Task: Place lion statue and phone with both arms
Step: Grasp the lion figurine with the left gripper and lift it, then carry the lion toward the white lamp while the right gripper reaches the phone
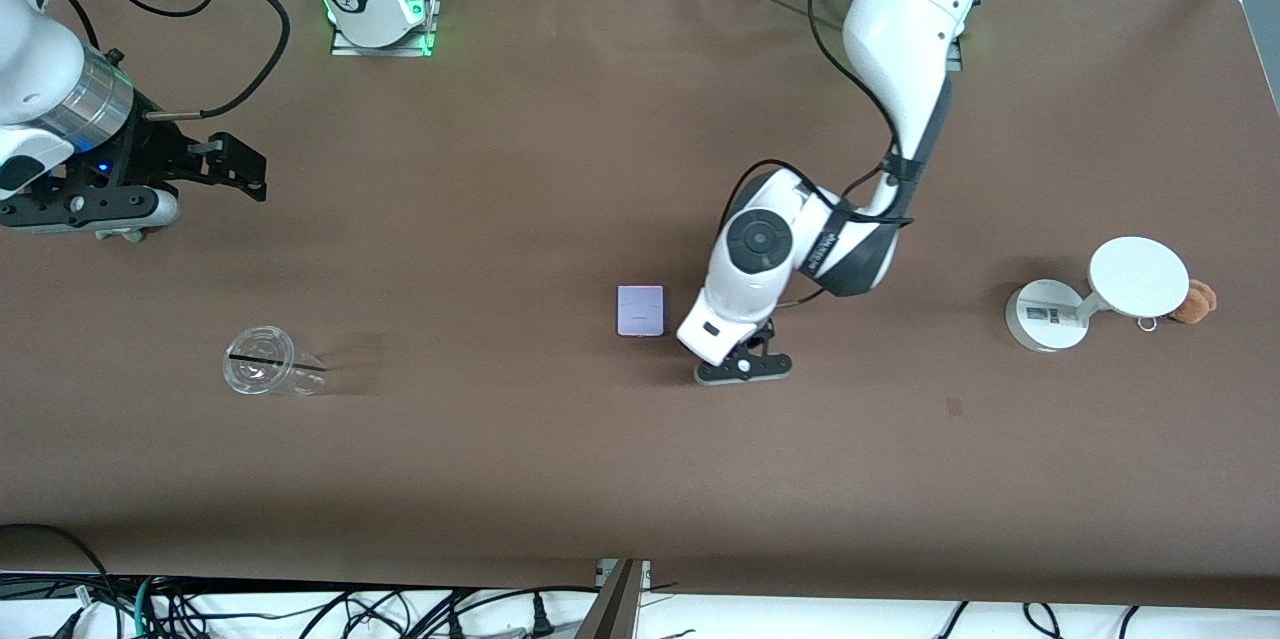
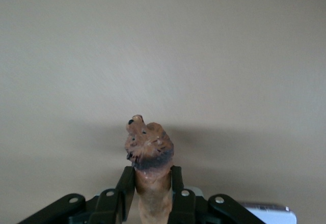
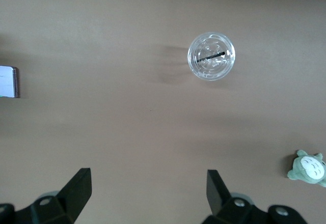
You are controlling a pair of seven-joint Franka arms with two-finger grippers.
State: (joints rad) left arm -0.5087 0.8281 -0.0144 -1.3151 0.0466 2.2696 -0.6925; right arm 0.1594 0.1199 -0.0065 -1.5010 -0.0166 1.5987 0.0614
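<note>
one lion statue (image 2: 148,158) in left gripper (image 2: 151,191), one phone (image 1: 640,310)

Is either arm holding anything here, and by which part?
The left gripper holds the lion statue, jaws clamped on its body just below the dark mane, head sticking out, low beside the phone. The right gripper is open and holds nothing.

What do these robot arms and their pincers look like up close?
Both arms are glossy white shells with black joints and loose black cables. The right arm has a silver wrist band and blue light. The left gripper and right gripper are black, with flat fingers.
</note>
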